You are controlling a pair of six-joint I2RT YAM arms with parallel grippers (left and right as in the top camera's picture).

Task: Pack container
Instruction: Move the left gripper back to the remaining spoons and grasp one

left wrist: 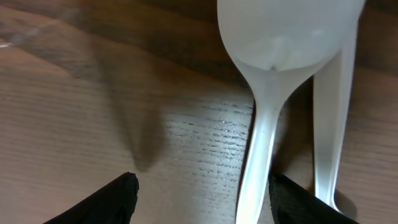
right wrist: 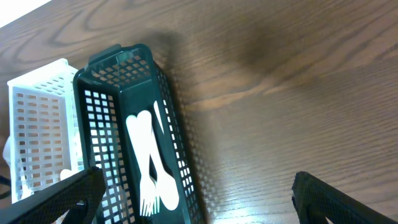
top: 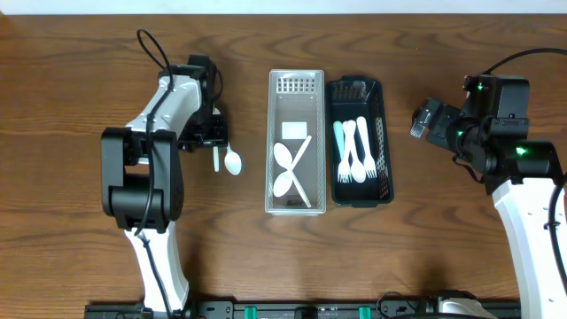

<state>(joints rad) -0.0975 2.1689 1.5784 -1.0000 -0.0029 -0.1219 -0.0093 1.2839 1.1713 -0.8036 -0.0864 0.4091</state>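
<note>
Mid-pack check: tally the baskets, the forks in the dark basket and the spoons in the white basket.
Baskets: 2, the white basket and the dark basket
Forks in dark basket: 3
Spoons in white basket: 2
Total: 7

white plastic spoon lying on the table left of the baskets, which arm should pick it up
Left. The left gripper is open astride the handle of the white plastic spoon; the right gripper sits beyond the dark plastic mesh basket.

Spoon lies left of tray; basket right.
</note>
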